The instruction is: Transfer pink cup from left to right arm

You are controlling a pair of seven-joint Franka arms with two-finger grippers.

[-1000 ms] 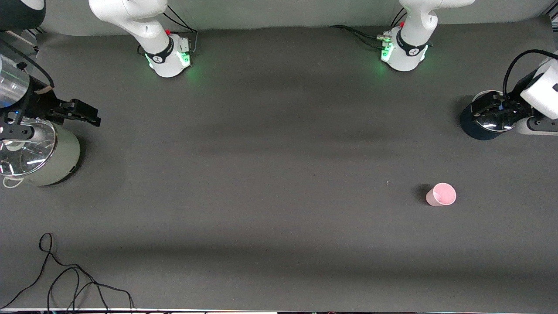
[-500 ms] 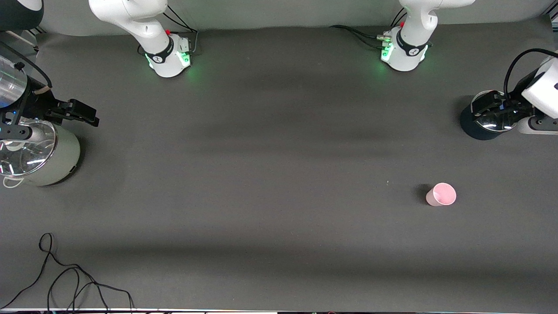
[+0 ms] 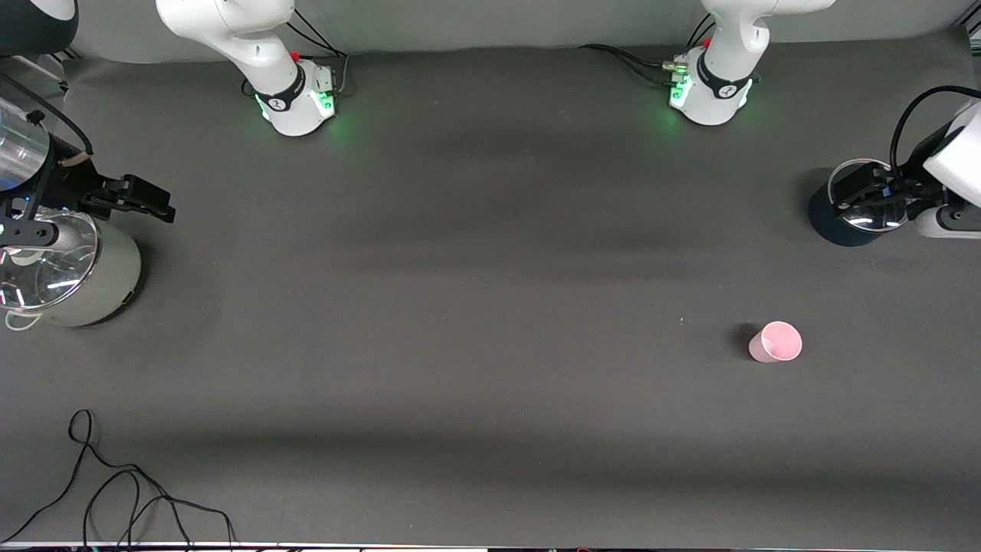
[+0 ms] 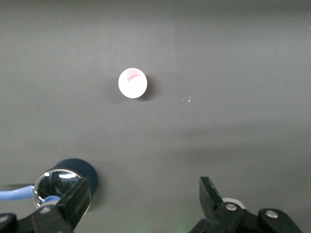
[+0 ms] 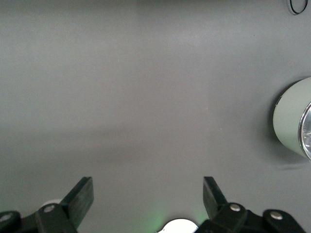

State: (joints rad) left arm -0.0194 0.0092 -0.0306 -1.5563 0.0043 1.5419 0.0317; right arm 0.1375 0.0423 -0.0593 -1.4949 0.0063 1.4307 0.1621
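Pink cup [image 3: 775, 342]: upright on the counter [image 3: 490, 307] — toward the left arm's end, untouched.
Left end effector [image 3: 851, 192]: fingers apart, over the dark pot [image 3: 843, 222].
Right end effector [image 3: 157, 205]: fingers apart — beside the pale pot [image 3: 84, 284].

Pink cup [image 3: 775, 342] [image 4: 132, 83]: small, pale, upright on table, toward left arm's end.

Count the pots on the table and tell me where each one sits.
2. A pale green pot stands at the right arm's end of the table, under the right gripper. A dark blue pot stands at the left arm's end, under the left gripper.
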